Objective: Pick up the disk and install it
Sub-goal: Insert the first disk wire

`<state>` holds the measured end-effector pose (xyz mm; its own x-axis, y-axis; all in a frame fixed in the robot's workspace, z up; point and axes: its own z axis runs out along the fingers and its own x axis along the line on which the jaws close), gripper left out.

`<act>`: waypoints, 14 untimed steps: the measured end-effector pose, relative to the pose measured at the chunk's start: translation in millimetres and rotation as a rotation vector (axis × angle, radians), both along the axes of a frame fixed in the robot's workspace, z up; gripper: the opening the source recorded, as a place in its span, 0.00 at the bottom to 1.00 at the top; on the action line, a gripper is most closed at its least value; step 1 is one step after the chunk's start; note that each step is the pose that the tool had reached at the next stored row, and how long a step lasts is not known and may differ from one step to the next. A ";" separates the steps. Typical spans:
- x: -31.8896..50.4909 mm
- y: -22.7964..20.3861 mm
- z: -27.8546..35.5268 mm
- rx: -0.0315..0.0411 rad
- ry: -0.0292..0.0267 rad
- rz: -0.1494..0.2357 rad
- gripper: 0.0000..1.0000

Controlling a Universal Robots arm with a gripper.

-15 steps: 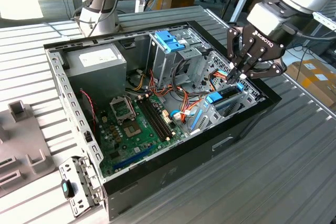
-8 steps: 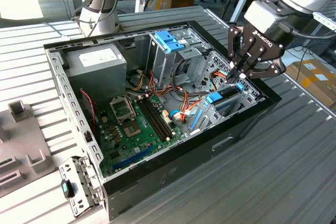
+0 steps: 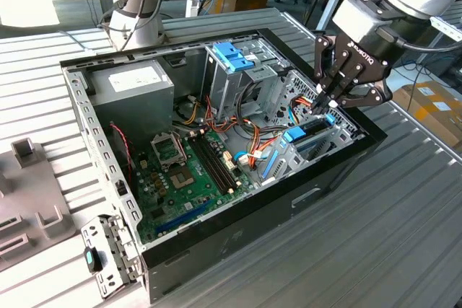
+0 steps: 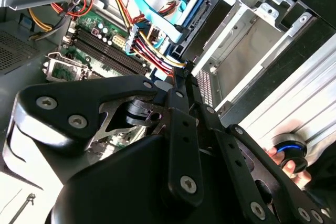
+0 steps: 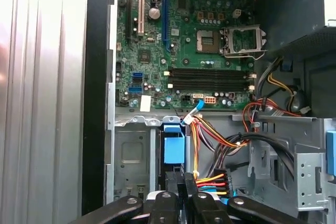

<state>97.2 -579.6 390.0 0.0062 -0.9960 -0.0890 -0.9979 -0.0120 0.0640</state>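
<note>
The disk [image 3: 307, 133] stands on edge in the metal drive bay [image 3: 345, 131] at the exterior view's right of the open computer case, its blue rail up. My gripper [image 3: 323, 104] hangs right over the disk's outer end, fingers pressed together, tips at that end. In the second wrist view the gripper [image 4: 185, 72] meets the dark edge of the disk [image 4: 202, 22] beside the bay's silver wall [image 4: 247, 40]. The first wrist view has the gripper [image 5: 188, 179] just behind the disk's blue rail [image 5: 174, 148].
Red, yellow and black cables [image 5: 220, 140] run close beside the fingers. A motherboard [image 3: 184, 171] covers part of the case floor. The grey power-supply box [image 3: 133, 84] and a blue-handled drive cage [image 3: 234, 55] sit at the back. A ribbed metal table [image 3: 375, 236] surrounds the case.
</note>
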 end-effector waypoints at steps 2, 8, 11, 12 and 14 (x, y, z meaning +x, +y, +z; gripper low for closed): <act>0.1 0.0 0.0 0.0000 0.0000 -0.019 0.17; 0.1 0.0 -0.1 0.0000 0.0000 -0.066 0.17; 0.3 0.0 -0.1 0.0000 0.0000 -0.091 0.17; 0.3 0.0 -0.1 0.0000 0.0000 -0.106 0.17; 0.3 0.0 -0.1 0.0000 0.0000 -0.121 0.17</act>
<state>97.6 -579.6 389.9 -0.1145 -0.9894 -0.0890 -0.9920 0.1090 0.0639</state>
